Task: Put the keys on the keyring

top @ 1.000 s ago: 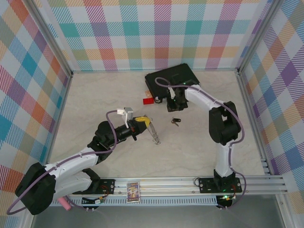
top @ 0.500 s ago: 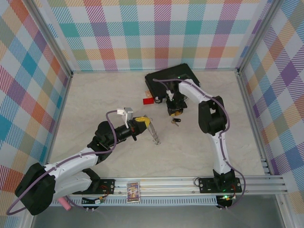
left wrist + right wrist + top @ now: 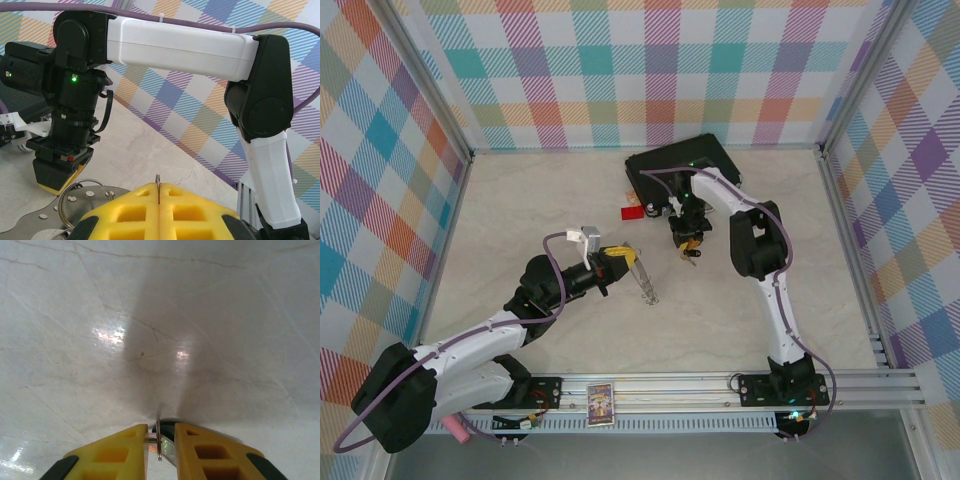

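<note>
The left fingers (image 3: 130, 212) are closed on the thin rim of the keyring (image 3: 642, 280), holding it on edge above the table (image 3: 720, 310). Further right, the right fingers (image 3: 120, 452) sit low on the table, narrowly apart on either side of a key (image 3: 159, 442); whether they pinch it I cannot tell. With so thin a key, the pads could slide off and flick it away. The ring could also twist in its edge grip during threading.

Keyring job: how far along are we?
Done: left gripper is shut on the keyring. In hand: right gripper straddles a key lying on the table; grip unclear. Left: lifting it and threading keys onto the ring.
</note>
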### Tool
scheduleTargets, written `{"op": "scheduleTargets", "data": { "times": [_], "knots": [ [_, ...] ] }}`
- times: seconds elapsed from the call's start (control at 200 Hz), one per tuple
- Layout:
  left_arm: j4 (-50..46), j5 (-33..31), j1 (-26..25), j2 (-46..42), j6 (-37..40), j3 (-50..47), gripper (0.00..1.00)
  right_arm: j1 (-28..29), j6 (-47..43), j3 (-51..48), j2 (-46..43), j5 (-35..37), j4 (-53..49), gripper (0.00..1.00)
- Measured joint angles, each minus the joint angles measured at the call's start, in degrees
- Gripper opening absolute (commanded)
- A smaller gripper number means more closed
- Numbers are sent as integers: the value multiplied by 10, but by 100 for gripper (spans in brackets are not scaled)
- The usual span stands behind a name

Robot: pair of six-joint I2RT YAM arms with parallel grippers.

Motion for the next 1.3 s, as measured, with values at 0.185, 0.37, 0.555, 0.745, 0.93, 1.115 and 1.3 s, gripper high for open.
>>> {"op": "scheduleTargets", "data": {
  "times": [0.185,0.37,0.555,0.745,0.93,1.115,1.3],
  "knots": [
    [0,0,-1,0,0,0,0,0,-6,4,0,-5,-2,12],
    [0,4,-2,0,-2,0,0,0,-10,7,0,-10,-2,0],
    [0,4,-2,0,-2,0,0,0,-10,-9,-7,-11,10,0],
    [0,4,-2,2,-3,0,0,0,1,-120,-74,-13,72,0],
    [1,6,-2,9,-4,0,0,0,18,-244,-167,-22,169,0],
    [10,13,-3,16,-4,0,0,0,39,-331,-226,-24,278,0],
    [13,14,-3,20,-4,0,0,0,62,-412,-248,-22,390,0]
  ]
}}
